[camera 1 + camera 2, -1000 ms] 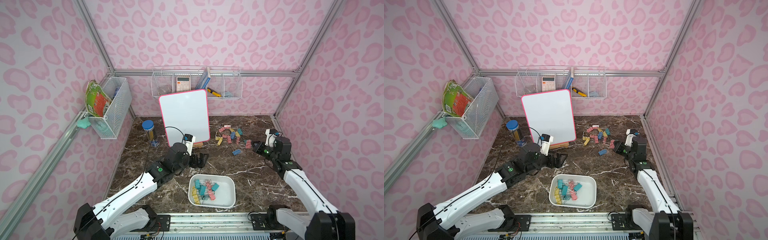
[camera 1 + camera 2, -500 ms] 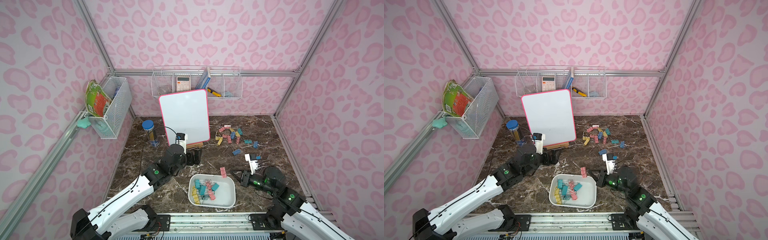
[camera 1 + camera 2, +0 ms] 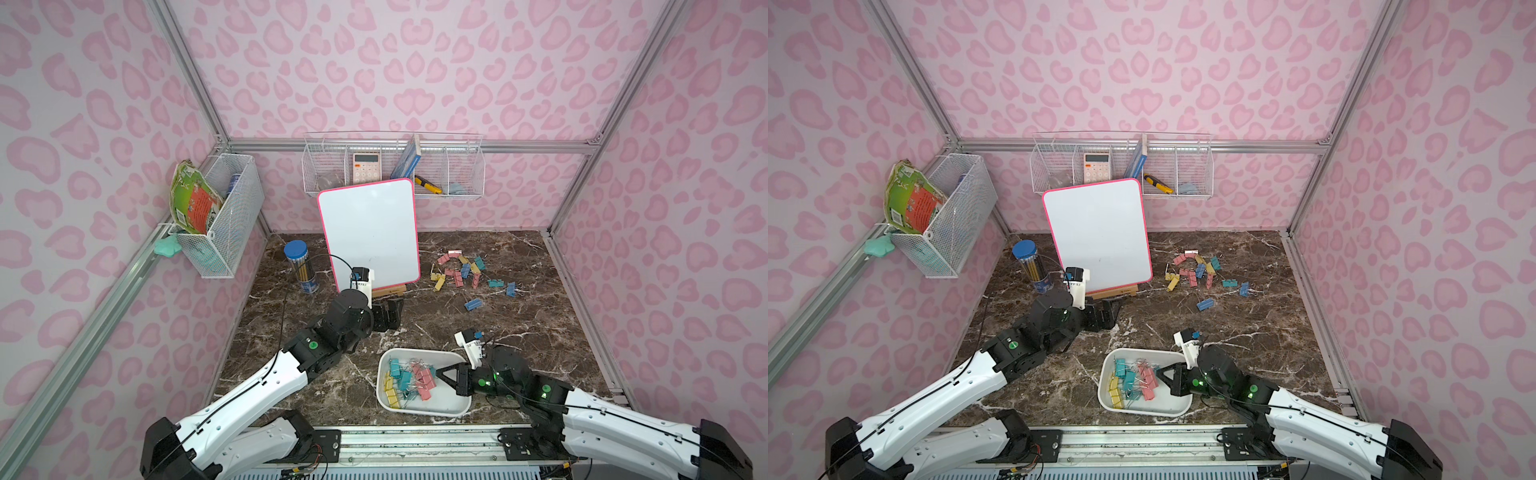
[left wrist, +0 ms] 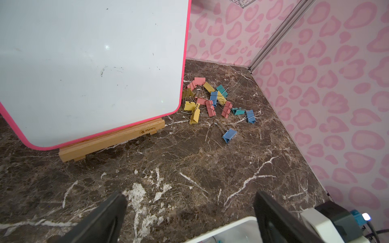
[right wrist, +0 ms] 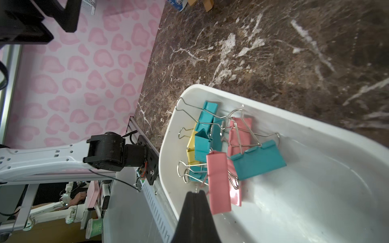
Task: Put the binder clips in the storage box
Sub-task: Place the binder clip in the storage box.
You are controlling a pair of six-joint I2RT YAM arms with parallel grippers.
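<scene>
The storage box (image 3: 451, 401) (image 3: 1173, 405) is a shallow white tray at the table's front, with several binder clips (image 3: 405, 380) (image 5: 210, 143) lying in it. My right gripper (image 3: 436, 371) (image 3: 1158, 371) (image 5: 196, 192) hangs over the box's inside. It is shut on the wire handle of a pink binder clip (image 5: 219, 183), which dangles beside its tips. Several loose binder clips (image 3: 461, 270) (image 4: 210, 101) lie at the back right, and a lone blue one (image 3: 473, 304) (image 4: 229, 135) is nearer. My left gripper (image 3: 388, 313) (image 4: 189, 210) is open and empty, well above the table by the whiteboard's stand.
A pink-edged whiteboard (image 3: 370, 237) leans on a wooden stand (image 4: 109, 141) at the back centre. A pencil jar (image 3: 301, 266) stands to its left. White wire baskets hang on the back wall (image 3: 395, 166) and the left wall (image 3: 220, 220). The box's corner (image 4: 231, 228) lies near my left fingers.
My right arm has swung from beside the loose pile to over the box, carrying the pink clip. My left gripper has shifted slightly toward the whiteboard stand and stayed open.
</scene>
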